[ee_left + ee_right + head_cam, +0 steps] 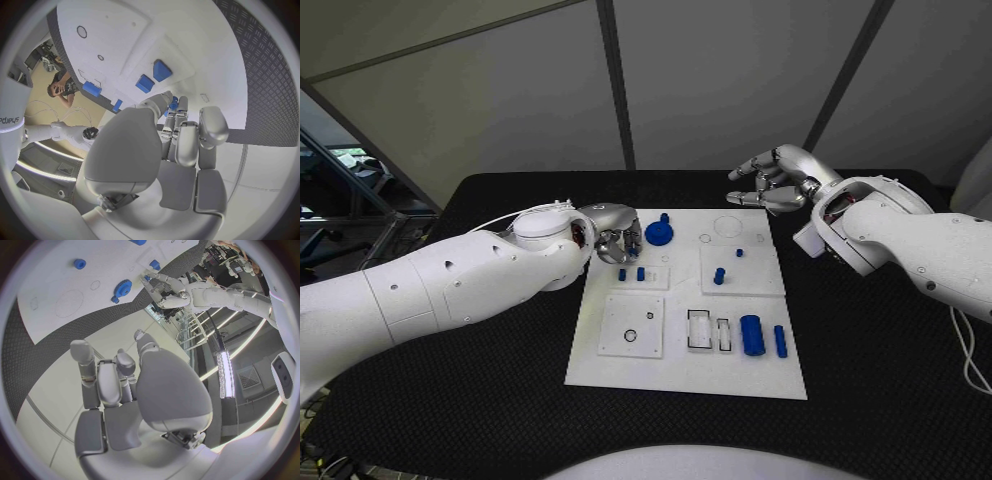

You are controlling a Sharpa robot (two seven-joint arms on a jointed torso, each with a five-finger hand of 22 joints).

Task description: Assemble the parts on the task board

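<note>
The white task board [689,372] lies in the middle of the table. A blue gear-shaped part [659,233] stands at its far left, also seen as the gear [123,288]. Two short blue pegs [632,273] stand in a small plate, showing as the pegs [153,76]. Another peg [718,276] stands mid-board. A blue cylinder [751,335] and a thin bar [780,341] lie near right. My left hand [615,235] hovers over the board's far-left edge with fingers curled, pinching a small blue part [174,103]. My right hand [776,180] hangs beyond the far edge, fingers apart, holding nothing.
Raised white plates with holes and slots [633,326] sit on the board. Black table [877,340] surrounds it on all sides. Grey wall panels stand behind the table's far edge.
</note>
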